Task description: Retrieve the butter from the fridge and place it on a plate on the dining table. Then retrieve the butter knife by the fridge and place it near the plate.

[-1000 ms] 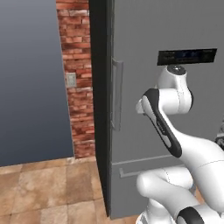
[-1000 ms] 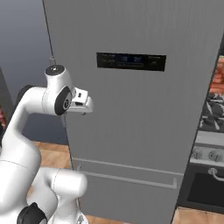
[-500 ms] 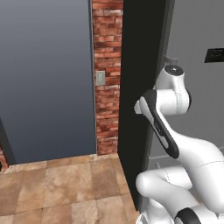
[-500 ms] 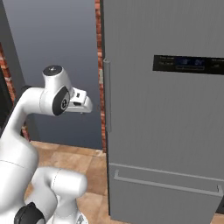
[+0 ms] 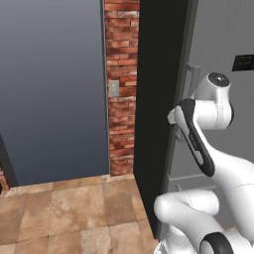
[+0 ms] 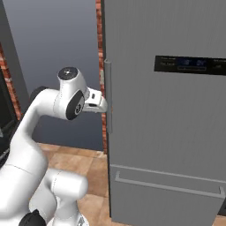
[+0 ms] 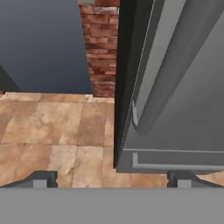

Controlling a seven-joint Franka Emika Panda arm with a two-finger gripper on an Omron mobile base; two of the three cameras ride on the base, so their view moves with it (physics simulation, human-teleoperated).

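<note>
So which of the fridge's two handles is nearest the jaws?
The long vertical bar handle on the fridge door's left edge; the gripper sits just beside it. The drawer handle runs horizontally, far below.

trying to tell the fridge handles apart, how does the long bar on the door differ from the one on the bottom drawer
The door handle stands upright along the left edge of the fridge, while the drawer handle lies level across the bottom drawer. The door handle sits at about the height of the gripper; the drawer handle is low, near the floor. Both are plain grey bars matching the fridge's steel front, and the open gripper touches neither.
</note>
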